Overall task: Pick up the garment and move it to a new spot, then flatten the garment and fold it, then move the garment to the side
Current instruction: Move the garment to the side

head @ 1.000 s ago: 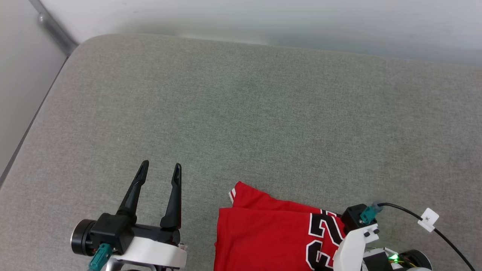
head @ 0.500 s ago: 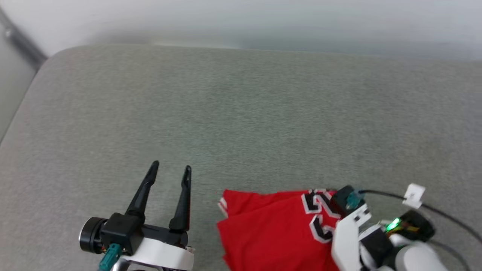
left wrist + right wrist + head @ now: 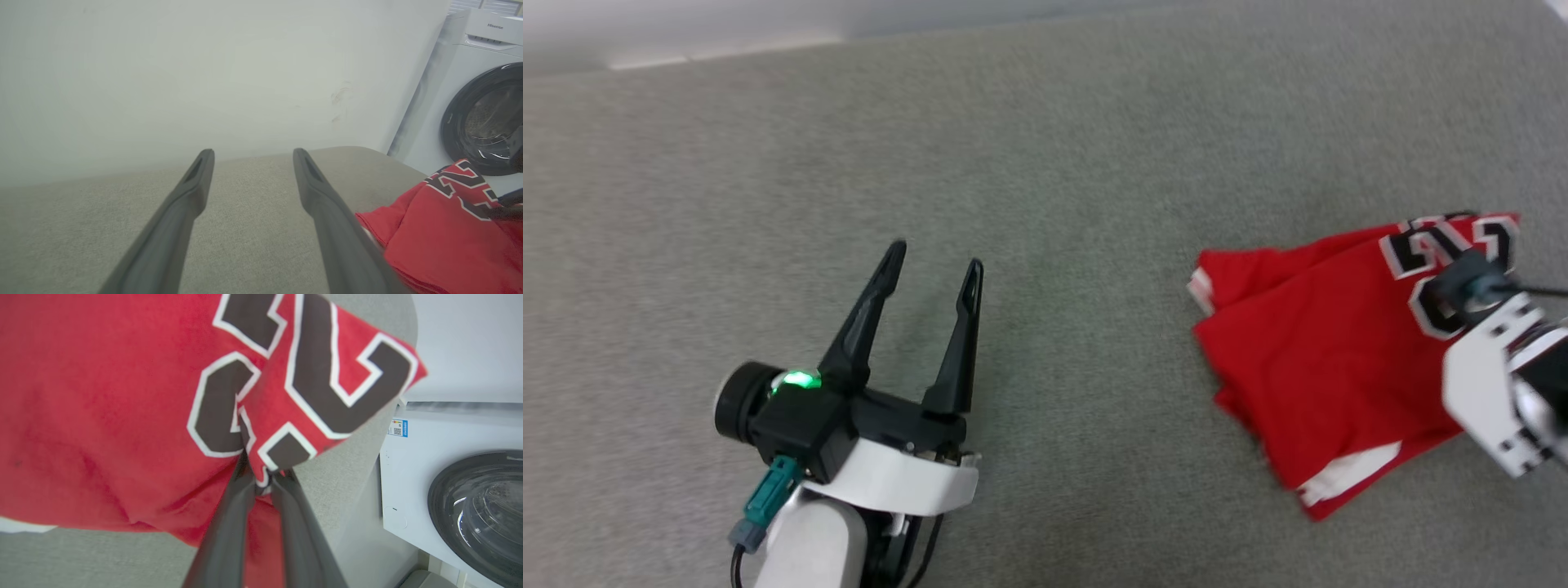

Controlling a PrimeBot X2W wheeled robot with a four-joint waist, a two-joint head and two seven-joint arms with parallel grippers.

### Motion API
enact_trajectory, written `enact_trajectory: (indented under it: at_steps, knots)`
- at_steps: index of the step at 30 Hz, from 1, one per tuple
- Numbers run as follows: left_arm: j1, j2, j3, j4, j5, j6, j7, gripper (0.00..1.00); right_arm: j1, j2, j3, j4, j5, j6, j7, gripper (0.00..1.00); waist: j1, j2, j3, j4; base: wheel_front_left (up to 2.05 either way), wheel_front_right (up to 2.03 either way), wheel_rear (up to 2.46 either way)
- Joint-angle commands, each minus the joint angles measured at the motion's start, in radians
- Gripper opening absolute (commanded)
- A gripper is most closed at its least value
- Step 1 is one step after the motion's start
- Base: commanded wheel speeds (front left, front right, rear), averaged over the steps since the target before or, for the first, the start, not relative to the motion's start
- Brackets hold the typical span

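Right fingers (image 3: 229,531): drawn narrow and clamped on a fold of the shirt (image 3: 102,416). In the right wrist view the two dark fingers rise side by side and the cloth is pinched between their tips, at the edge of the black numerals outlined in white. A printed corner flips over just above the tips, and the plain red body spreads away to that view's left.

Left fingers (image 3: 862,318): spread wide and holding nothing. They stand well apart from the shirt (image 3: 1323,351), with bare gray fabric between. In the left wrist view the shirt (image 3: 441,245) lies beside the outer edge of one of the left fingers (image 3: 175,228), at that view's lower right, and not between the pair.

Shirt: in the head view it sits at the right of the gray fabric-covered worktop (image 3: 1045,163), loosely bunched. Its numbered end lies next to the white right wrist. A thin strip of white trim shows at the left edge, and a white patch at the lower edge. In the left wrist view the numbered end stands higher than the rest. The lower part rests on the worktop.

Surroundings: a green light (image 3: 800,380) glows on the left wrist. A white washing machine (image 3: 408,477) with a dark round door stands past the worktop's rounded corner, against a pale wall (image 3: 204,81).
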Motion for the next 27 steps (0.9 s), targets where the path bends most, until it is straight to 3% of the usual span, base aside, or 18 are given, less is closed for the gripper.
enact_trajectory:
  at_steps: [1, 5, 11, 20, 27]
  knots:
    - [-0.03, 0.009, -0.003, -0.013, 0.011, -0.004, -0.002, 1.0, -0.03, -0.032, -0.015, 0.017, 0.008, -0.001, -0.023, 0.0, -0.0001, 0.0, 0.098, -0.088, 0.0, 0.0, 0.0]
    - [-0.089, 0.033, -0.02, -0.045, 0.032, -0.004, -0.002, 1.0, -0.07, -0.112, -0.08, 0.099, -0.005, -0.001, -0.107, 0.0, -0.0001, 0.0, 0.175, -0.125, 0.0, 0.0, 0.0]
    - [-0.163, 0.064, -0.044, -0.086, 0.054, -0.006, -0.002, 1.0, -0.098, -0.171, -0.164, 0.256, -0.029, -0.001, -0.242, 0.0, -0.0001, 0.0, 0.264, -0.147, 0.0, 0.0, 0.0]
    - [-0.223, 0.106, -0.058, -0.131, 0.068, -0.006, -0.002, 1.0, -0.163, -0.146, -0.291, 0.493, -0.124, -0.001, -0.448, 0.0, -0.0001, 0.0, 0.347, -0.128, 0.0, 0.0, 0.0]
    - [-0.21, 0.126, -0.042, -0.143, 0.064, -0.001, -0.002, 1.0, -0.214, -0.105, -0.363, 0.609, -0.201, -0.001, -0.53, 0.0, -0.0001, 0.0, 0.365, -0.117, 0.0, 0.0, 0.0]
